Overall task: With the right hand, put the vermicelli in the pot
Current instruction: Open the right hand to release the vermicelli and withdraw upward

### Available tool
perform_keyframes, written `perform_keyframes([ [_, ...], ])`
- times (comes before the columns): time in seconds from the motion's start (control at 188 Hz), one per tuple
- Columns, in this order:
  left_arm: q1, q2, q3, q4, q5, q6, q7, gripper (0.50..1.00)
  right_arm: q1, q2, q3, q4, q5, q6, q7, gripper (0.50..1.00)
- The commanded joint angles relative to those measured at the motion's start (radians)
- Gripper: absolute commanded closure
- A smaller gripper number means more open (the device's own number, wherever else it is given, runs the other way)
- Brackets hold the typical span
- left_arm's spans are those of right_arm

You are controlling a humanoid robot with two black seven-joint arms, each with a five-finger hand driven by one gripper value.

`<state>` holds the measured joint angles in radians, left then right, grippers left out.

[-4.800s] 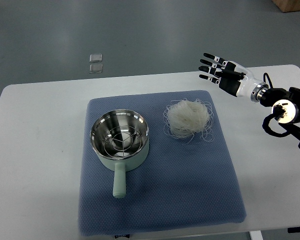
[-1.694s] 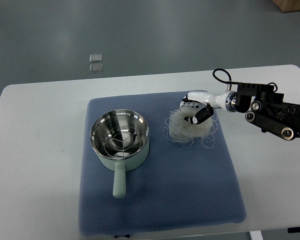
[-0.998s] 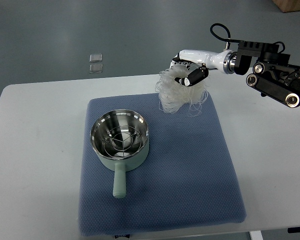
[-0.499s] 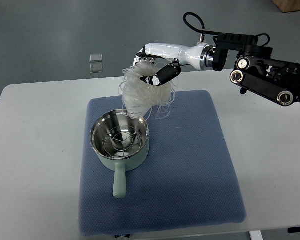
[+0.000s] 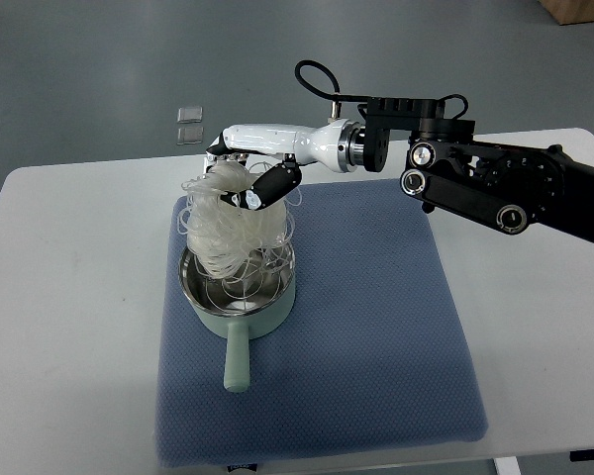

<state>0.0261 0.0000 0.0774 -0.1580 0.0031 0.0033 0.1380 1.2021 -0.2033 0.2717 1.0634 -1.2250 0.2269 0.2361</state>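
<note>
A pale green pot (image 5: pixel 240 315) with a steel inside and a handle pointing toward me sits on the blue mat (image 5: pixel 376 346). My right hand (image 5: pixel 243 178) reaches across from the right and hangs over the pot, shut on a bundle of white vermicelli (image 5: pixel 225 233). The lower strands of the bundle dangle into the pot's mouth and hide most of its inside. No left arm shows.
The mat lies on a white table (image 5: pixel 69 297). Two small clear squares (image 5: pixel 189 125) lie on the floor beyond the table's far edge. My right forearm (image 5: pixel 475 178) spans the upper right of the mat.
My right hand has carried the vermicelli further left, from beside the pot's far rim to directly over it, and the strands now hang into the pot.
</note>
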Motion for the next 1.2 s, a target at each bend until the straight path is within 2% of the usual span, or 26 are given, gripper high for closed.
perform_keyframes([
  [0.0, 0.000, 0.000, 0.001, 0.000, 0.000, 0.001, 0.000, 0.500, -0.006, 0.013, -0.022, -0.008, -0.001, 0.000, -0.004, 1.000],
  [0.106, 0.000, 0.000, 0.001, 0.000, 0.000, 0.001, 0.000, 0.500, -0.021, 0.012, -0.032, -0.010, 0.002, -0.003, -0.004, 1.000],
  [0.112, 0.000, 0.000, -0.001, 0.000, 0.000, 0.000, 0.000, 0.500, -0.022, 0.012, -0.032, -0.010, 0.002, -0.004, -0.004, 0.973],
  [0.117, 0.000, 0.000, -0.001, 0.000, 0.000, 0.000, 0.000, 0.500, -0.023, 0.012, -0.032, -0.010, 0.002, -0.004, -0.004, 0.973],
  [0.122, 0.000, 0.000, -0.001, 0.000, 0.000, 0.000, 0.000, 0.500, -0.024, 0.012, -0.032, -0.010, 0.002, -0.004, -0.004, 0.939],
  [0.127, 0.000, 0.000, -0.001, 0.000, 0.000, 0.000, 0.000, 0.500, -0.024, 0.012, -0.032, -0.010, 0.002, -0.004, -0.004, 0.938],
  [0.133, 0.000, 0.000, 0.001, 0.000, 0.000, 0.001, 0.000, 0.500, -0.026, 0.012, -0.032, -0.010, 0.004, -0.006, -0.004, 0.910],
  [0.138, 0.000, 0.000, 0.001, 0.000, 0.000, 0.001, 0.000, 0.500, -0.026, 0.012, -0.032, -0.010, 0.004, -0.006, -0.004, 0.910],
  [0.143, 0.000, 0.000, -0.001, 0.000, 0.000, 0.001, 0.000, 0.500, -0.027, 0.012, -0.031, -0.010, 0.004, -0.006, -0.004, 0.883],
  [0.149, 0.000, 0.000, -0.001, 0.000, 0.000, 0.001, 0.000, 0.500, -0.027, 0.012, -0.031, -0.010, 0.004, -0.006, -0.004, 0.883],
  [0.154, 0.000, 0.000, -0.001, 0.000, 0.000, 0.001, 0.000, 0.500, -0.029, 0.012, -0.031, -0.010, 0.004, -0.006, -0.004, 0.859],
  [0.202, 0.000, 0.000, -0.001, 0.000, 0.000, 0.001, 0.000, 0.500, -0.029, 0.012, -0.029, -0.010, 0.006, -0.008, -0.004, 0.777],
  [0.207, 0.000, 0.000, -0.001, 0.000, 0.000, 0.000, 0.000, 0.500, -0.030, 0.012, -0.029, -0.010, 0.006, -0.008, -0.004, 0.757],
  [0.218, 0.000, 0.000, -0.001, 0.000, 0.000, 0.000, 0.000, 0.500, -0.030, 0.012, -0.029, -0.010, 0.006, -0.008, -0.004, 0.756],
  [0.223, 0.000, 0.000, 0.001, 0.000, 0.000, 0.000, 0.000, 0.500, -0.030, 0.012, -0.028, -0.011, 0.006, -0.008, -0.004, 0.736],
  [0.244, 0.000, 0.000, -0.001, 0.000, 0.000, 0.001, 0.000, 0.500, -0.030, 0.012, -0.028, -0.010, 0.006, -0.008, -0.003, 0.707],
  [0.35, 0.000, 0.000, -0.001, 0.000, 0.000, 0.000, 0.000, 0.500, -0.032, 0.012, -0.026, -0.010, 0.032, 0.003, -0.003, 0.642],
  [0.414, 0.000, 0.000, -0.001, 0.000, 0.000, 0.000, -0.001, 0.500, -0.030, 0.010, -0.025, -0.011, 0.053, 0.008, -0.006, 0.638],
  [0.473, 0.000, 0.000, 0.001, 0.000, 0.000, 0.000, 0.000, 0.500, -0.029, 0.004, -0.023, -0.011, 0.068, 0.008, -0.006, 0.607],
  [0.749, 0.000, 0.000, -0.001, 0.000, 0.000, 0.000, 0.000, 0.500, -0.039, -0.048, 0.049, -0.017, 0.137, 0.008, -0.009, 0.607],
  [0.966, 0.000, 0.000, 0.001, 0.000, 0.000, 0.001, 0.000, 0.500, -0.191, -0.085, 0.184, -0.037, 0.211, -0.004, -0.011, 0.605],
  [1.025, 0.000, 0.000, -0.001, 0.000, 0.000, 0.001, -0.001, 0.500, -0.248, -0.093, 0.228, -0.037, 0.237, -0.001, -0.011, 0.579],
  [1.195, 0.000, 0.000, -0.001, 0.000, 0.000, 0.001, 0.000, 0.500, -0.397, -0.120, 0.297, -0.042, 0.361, -0.008, -0.011, 0.579],
])
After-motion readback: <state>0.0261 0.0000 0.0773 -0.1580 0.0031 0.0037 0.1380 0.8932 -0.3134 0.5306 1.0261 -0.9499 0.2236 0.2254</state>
